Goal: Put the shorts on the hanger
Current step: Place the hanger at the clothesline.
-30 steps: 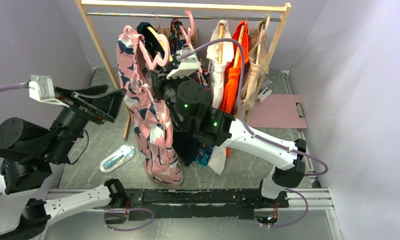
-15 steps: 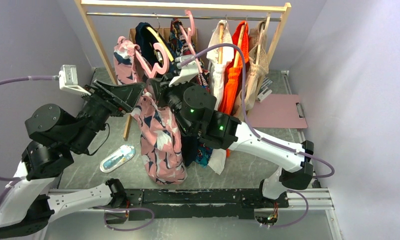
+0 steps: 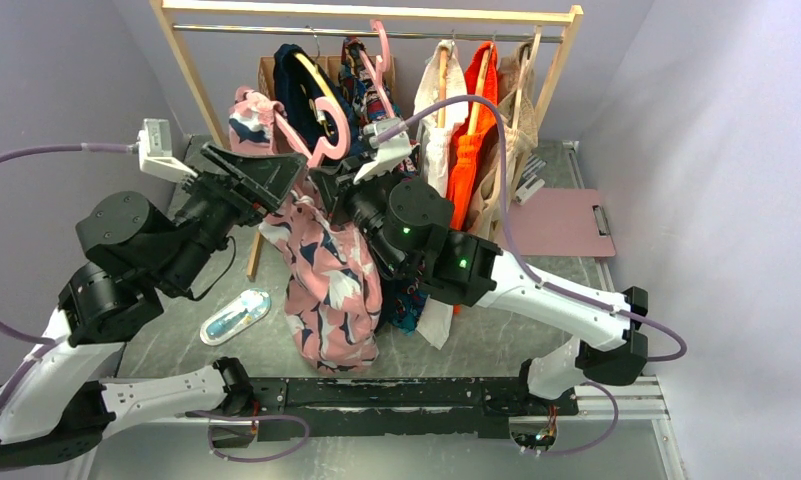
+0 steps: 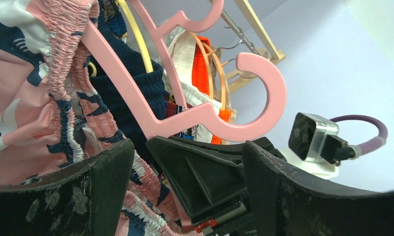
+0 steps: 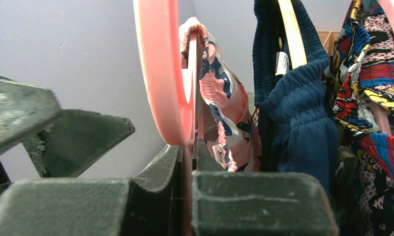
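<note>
To the left, the left pincer [image 3: 281,178] stands released, jaws wide and holding nothing, close against the loose pink shorts with navy-and-white wave print [image 3: 326,275]. Their gathered waistband is looped over one shoulder of the big pale-pink plastic hanger [image 4: 263,88]. The legs dangle in front of the wooden clothes rail [image 3: 376,12]. The hanger slants up and leftward from the right pincer [image 5: 187,152], which is clenched on it beneath the hook. The slack waistband lies nearest the left arm, I'd say.
</note>
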Controlling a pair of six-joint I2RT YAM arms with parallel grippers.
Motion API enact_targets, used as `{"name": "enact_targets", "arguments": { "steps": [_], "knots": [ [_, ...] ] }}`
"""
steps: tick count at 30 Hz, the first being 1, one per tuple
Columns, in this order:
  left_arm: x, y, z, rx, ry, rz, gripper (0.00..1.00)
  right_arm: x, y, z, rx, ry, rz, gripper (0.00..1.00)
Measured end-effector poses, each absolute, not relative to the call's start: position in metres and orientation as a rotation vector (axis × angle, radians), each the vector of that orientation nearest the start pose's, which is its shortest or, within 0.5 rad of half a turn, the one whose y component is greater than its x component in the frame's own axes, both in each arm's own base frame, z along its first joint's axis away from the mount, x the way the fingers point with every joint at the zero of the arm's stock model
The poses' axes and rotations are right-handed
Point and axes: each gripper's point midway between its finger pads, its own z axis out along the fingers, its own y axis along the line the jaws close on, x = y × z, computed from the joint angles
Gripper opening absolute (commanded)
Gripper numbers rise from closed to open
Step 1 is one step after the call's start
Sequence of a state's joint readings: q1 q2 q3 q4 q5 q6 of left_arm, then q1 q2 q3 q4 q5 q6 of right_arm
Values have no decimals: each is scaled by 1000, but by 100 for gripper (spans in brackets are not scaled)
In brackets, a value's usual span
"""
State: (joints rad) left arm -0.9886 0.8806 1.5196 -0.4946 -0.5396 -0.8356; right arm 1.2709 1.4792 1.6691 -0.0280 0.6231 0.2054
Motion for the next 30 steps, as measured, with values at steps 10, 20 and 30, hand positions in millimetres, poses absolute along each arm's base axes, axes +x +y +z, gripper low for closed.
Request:
{"name": "enact_targets", "arguments": {
  "steps": [10,20,30],
  "knots": [
    [204,-196,502,-380,1569,-1084,84,217,389,478,-265,1457,788,0],
    [230,-185,487,-465,1580,-1035,77,203,383,477,-327,1448,843,0],
    [243,-202,477,-462,1599,-1159,66,193,384,474,-393,1446,877,0]
  ]
}}
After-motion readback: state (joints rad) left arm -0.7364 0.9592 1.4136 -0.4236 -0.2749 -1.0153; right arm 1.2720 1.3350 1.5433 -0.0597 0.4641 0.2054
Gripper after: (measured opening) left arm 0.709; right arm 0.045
